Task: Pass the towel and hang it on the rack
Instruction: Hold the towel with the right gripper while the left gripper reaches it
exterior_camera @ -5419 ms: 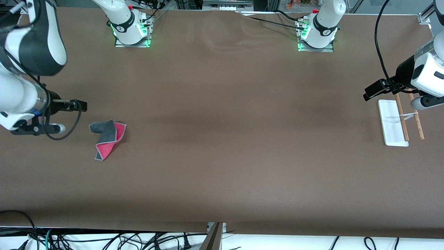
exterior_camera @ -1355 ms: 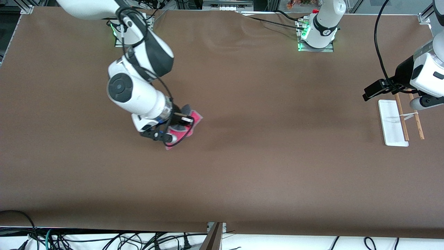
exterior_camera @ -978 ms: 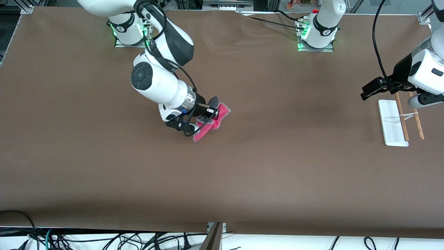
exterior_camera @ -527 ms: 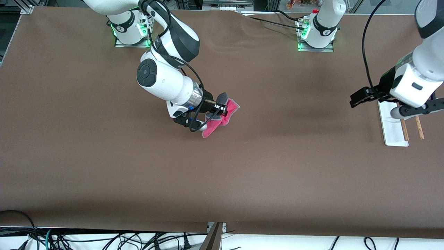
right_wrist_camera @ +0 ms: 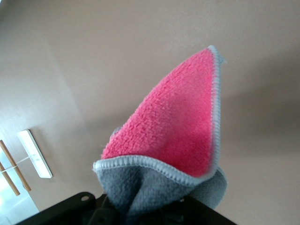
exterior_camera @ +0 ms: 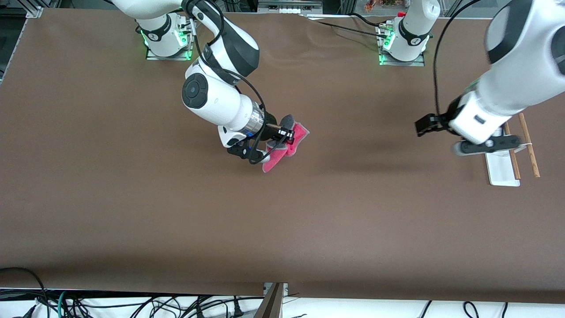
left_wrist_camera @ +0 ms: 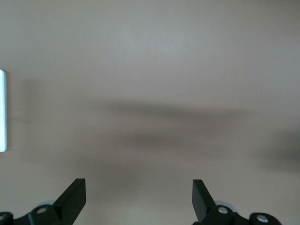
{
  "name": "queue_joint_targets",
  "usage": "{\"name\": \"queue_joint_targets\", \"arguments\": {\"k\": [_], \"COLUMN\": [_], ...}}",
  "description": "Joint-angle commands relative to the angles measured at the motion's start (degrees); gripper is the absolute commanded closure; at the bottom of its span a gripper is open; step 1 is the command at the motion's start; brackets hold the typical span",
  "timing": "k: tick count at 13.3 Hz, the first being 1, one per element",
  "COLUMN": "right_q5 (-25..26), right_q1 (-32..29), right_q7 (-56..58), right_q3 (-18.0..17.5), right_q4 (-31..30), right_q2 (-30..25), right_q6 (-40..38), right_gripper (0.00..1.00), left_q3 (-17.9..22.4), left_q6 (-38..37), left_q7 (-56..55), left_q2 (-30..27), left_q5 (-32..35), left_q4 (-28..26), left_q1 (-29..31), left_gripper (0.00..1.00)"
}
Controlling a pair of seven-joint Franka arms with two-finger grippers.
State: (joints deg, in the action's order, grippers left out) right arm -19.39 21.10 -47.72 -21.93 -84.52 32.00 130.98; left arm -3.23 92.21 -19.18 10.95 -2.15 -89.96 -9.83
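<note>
right gripper (exterior_camera: 282,134) clamps the towel (exterior_camera: 287,143) over mid-table – rack (exterior_camera: 507,154) at three o'clock, left gripper (exterior_camera: 435,132) spread empty near it – the dangling cloth could slip during a misjudged handover.

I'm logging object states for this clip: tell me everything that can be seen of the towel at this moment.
The towel is a small soft cloth, fleecy pinkish-red on one face and dark grey on the other, edged with light grey stitching. It is bunched and folded, not spread. The right gripper is shut on its gathered grey part, and the pink corner sticks out free. It is over the middle of the table, well short of the rack.
</note>
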Motion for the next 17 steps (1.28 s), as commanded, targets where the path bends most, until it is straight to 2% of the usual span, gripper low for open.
{"name": "queue_joint_targets", "arguments": {"k": [1,4,8,10,15,17], "right_q5": [-1.09,-1.26,-1.26,-1.26,-2.93,-3.02], "right_q1": [0.96,0.96,1.05,0.96,1.05,1.23], "right_q7": [-0.80,-0.80,-2.56,-2.73,-2.82,-3.26], "right_q3": [0.22,0.13,0.13,0.13,0.13,0.13], "right_q4": [1.73,2.25,2.79,2.87,2.96,4.01], "right_q2": [0.78,0.78,0.78,0.78,0.78,1.13], "right_q6": [0.77,1.12,1.12,1.12,1.21,1.21], "right_gripper": [1.00,1.00,1.00,1.00,1.00,1.00], "left_q3": [0.59,0.68,0.68,0.68,0.68,0.68], "left_q6": [2.18,3.33,4.55,5.70,8.77,12.97], "left_q7": [9.63,15.39,15.48,15.75,20.40,21.02], "left_q2": [-0.49,0.13,1.61,3.19,9.17,9.88], "left_q5": [-0.22,-2.57,-18.46,-28.99,-47.82,-52.06], "left_q4": [-2.68,-2.77,-2.94,-3.38,-4.34,-6.71], "left_q1": [-0.45,-0.10,0.34,0.25,-0.36,-1.58], "left_gripper": [0.00,0.00,0.00,0.00,0.00,0.00]}}
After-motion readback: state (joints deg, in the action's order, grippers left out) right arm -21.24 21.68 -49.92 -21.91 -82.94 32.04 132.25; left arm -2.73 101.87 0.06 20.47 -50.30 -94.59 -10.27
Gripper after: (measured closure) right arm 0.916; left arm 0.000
